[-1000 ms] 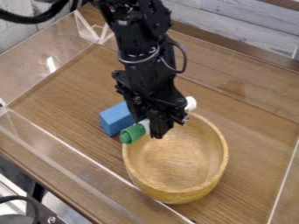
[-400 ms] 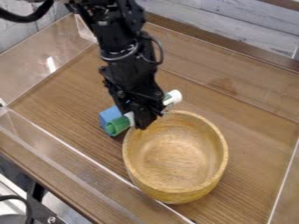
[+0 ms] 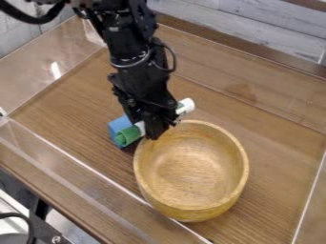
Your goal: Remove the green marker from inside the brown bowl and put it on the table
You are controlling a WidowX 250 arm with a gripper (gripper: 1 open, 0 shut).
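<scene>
The black gripper (image 3: 158,127) hangs over the upper-left rim of the brown bowl (image 3: 193,172) and is shut on the green marker (image 3: 129,139). The marker lies slanted across the jaws. Its green cap points down-left, close to the table (image 3: 71,105), and its white end sticks out to the upper right. I cannot tell whether the cap touches the table. The bowl stands upright with nothing in it. The gripper hides the middle of the marker.
A blue block (image 3: 118,125) lies on the wood directly behind the marker's green cap, touching or nearly so. Clear acrylic walls (image 3: 51,157) edge the tabletop on the left and front. The arm (image 3: 121,38) rises toward the upper left.
The gripper has carried the marker left, from above the bowl's inside to over its upper-left rim beside the blue block. In the last moment it barely moved.
</scene>
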